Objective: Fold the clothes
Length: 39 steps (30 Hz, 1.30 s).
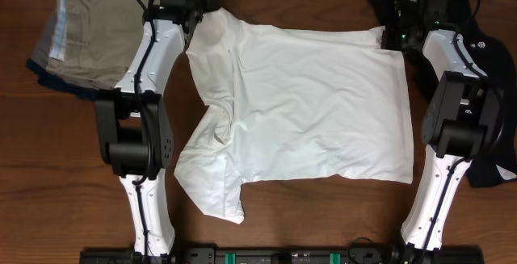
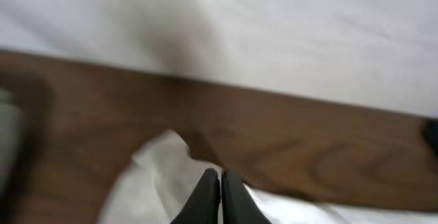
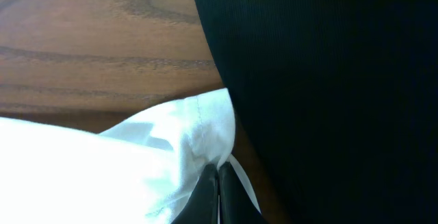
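White T-shirt (image 1: 307, 102) spread flat (sleeve rumpled), left end effector (image 2: 220, 175) shut above it and right end effector (image 3: 217, 170) clamped on it

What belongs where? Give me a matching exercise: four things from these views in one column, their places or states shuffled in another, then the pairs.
1 white T-shirt
2 black garment
3 folded clothes stack
4 left gripper

A top left corner, overhead view
B shut above the shirt
C spread flat in the middle
D right edge, overhead view

Pairs: 1-C, 2-D, 3-A, 4-B
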Each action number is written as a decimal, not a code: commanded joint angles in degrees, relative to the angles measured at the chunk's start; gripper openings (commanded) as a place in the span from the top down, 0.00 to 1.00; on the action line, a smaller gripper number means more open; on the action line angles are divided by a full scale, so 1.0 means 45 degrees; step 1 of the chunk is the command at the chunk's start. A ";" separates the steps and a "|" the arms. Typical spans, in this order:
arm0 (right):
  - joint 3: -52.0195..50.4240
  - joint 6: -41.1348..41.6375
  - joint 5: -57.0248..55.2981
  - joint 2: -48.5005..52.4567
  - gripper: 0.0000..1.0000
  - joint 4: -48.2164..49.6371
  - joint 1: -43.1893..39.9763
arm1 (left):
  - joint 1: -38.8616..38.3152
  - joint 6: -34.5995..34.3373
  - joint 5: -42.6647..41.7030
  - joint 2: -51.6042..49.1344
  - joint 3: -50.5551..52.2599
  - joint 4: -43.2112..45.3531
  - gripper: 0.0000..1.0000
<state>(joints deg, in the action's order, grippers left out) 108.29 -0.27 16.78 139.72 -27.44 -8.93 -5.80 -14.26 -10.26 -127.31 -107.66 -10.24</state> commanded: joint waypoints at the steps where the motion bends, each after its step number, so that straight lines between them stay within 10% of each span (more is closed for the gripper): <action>1: -0.0068 -0.0146 -0.0107 0.0005 0.99 -0.0282 -0.0073 | 0.0087 0.1375 0.1457 0.0092 -0.0141 0.0219 0.94; 12: -0.0068 -0.0141 -0.0107 0.0005 0.99 -0.0389 -0.0087 | 0.0078 0.1899 0.1307 -0.0078 -0.0092 -0.1001 0.94; 25: -0.0068 -0.0146 -0.0107 0.0005 0.99 -0.0452 -0.0087 | 0.0073 0.1880 -0.0631 -0.0389 0.0058 -0.3657 0.38; 39: -0.0068 -0.0146 -0.0107 0.0005 0.99 -0.0481 -0.0087 | 0.0073 0.1778 -0.1059 -0.1865 0.0063 -0.2973 0.37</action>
<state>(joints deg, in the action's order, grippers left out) 108.38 -0.30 17.04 139.63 -28.32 -9.06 -5.67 -6.09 -14.09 -135.00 -107.59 -24.23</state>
